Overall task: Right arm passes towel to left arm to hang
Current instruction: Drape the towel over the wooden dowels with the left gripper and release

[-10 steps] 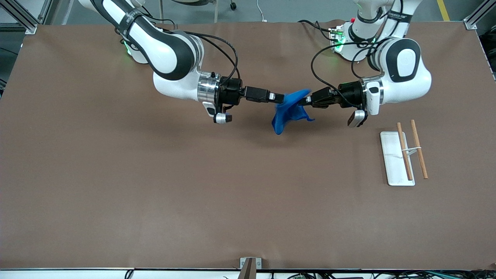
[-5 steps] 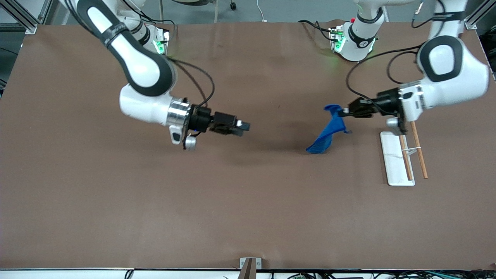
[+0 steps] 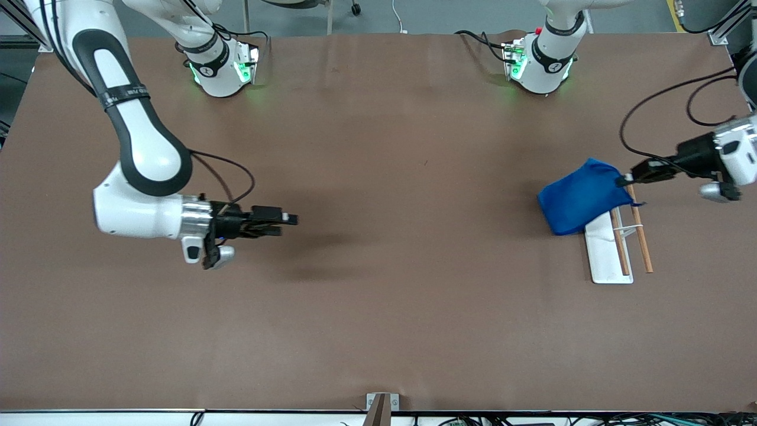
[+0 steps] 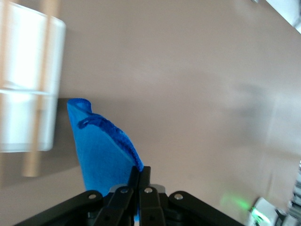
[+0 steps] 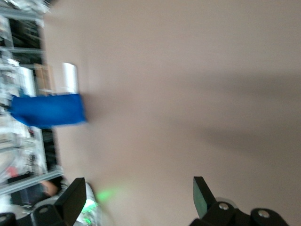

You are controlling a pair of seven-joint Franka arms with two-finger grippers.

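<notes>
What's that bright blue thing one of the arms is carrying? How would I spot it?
Look toward the left arm's end of the brown table. The left gripper, jaws shut, holds the towel over a white rack with two wooden rods. It is the only blue, soft thing there.

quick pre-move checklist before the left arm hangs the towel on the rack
1. Left gripper shut on the towel: ok, pinched at one corner.
2. Right gripper let go of the towel: ok, open and empty over bare table.
3. Right arm out of the way: ok, at its own end of the table.
4. Towel hanging free: ok, it droops below the left gripper.
5. Towel over the rack: partly; it overlaps the white base's end farther from the front camera.
6. Towel draped on the wooden rods: not ok yet.
</notes>
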